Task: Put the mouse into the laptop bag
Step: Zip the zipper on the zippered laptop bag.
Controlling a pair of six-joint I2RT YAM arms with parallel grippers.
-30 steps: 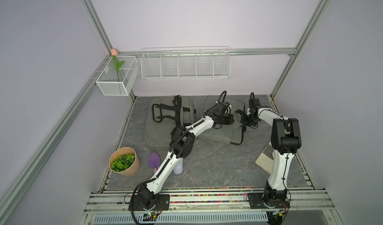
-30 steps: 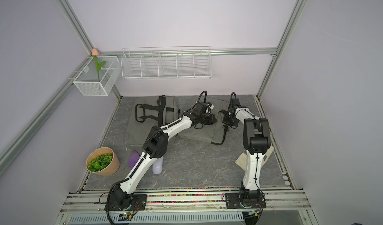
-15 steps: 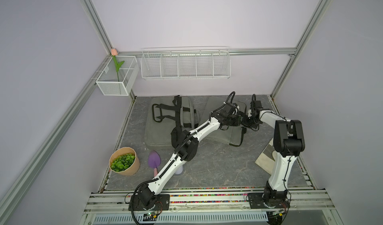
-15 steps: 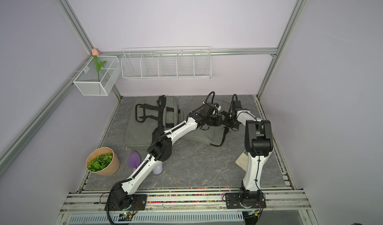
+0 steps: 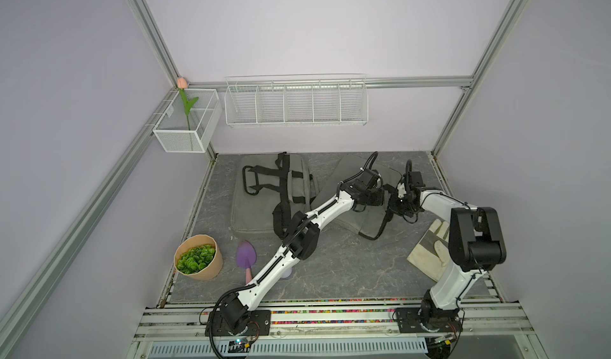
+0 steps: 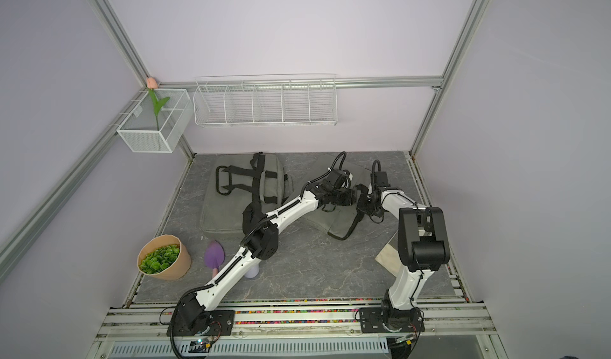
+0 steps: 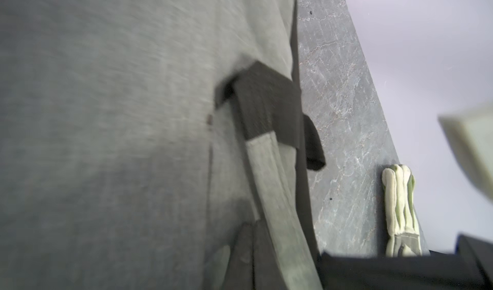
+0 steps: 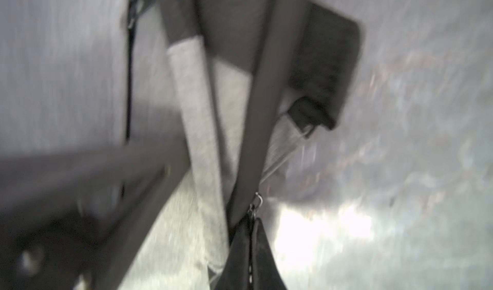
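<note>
A grey laptop bag [image 5: 345, 175] with black straps lies at the back right of the table. My left gripper [image 5: 383, 198] is shut, its tips [image 7: 252, 238] resting on the bag's fabric beside a grey strap [image 7: 269, 184]. My right gripper [image 5: 394, 205] faces it from the right, shut [image 8: 250, 230] on the bag's metal zipper pull [image 8: 256, 199]. The two grippers almost touch. The mouse [image 5: 287, 273], small and pale lilac, sits near the front, mostly hidden under my left arm, far from both grippers.
A second grey bag [image 5: 258, 208] with black handles lies at the back left. A plant pot [image 5: 196, 258] and a purple trowel [image 5: 246, 256] are front left. A work glove [image 5: 429, 248] lies front right. Wire baskets [image 5: 296, 101] hang on the back wall.
My left arm has stretched a little further to the right across the bag, its gripper still next to the right one. The right gripper has shifted toward the front.
</note>
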